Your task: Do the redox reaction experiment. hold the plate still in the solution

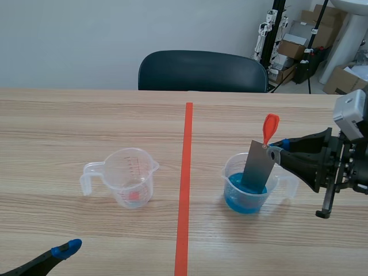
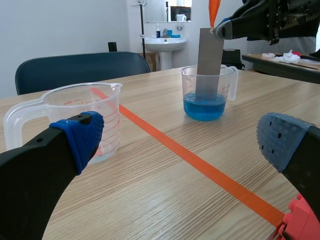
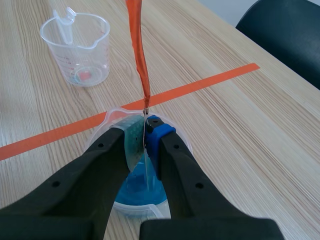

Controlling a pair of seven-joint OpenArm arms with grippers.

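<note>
Right gripper is clamped on the top of the upright metal plate, lower end dipped in blue solution directly below; left gripper is spread wide, well apart.

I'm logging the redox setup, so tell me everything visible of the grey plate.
The plate is a thin, flat, dull grey rectangular sheet, metal by its look, with an orange tag at its top. It stands slightly tilted, its lower end dipped in the blue solution inside the clear cup. The right hand is shut on its upper corner.
</note>
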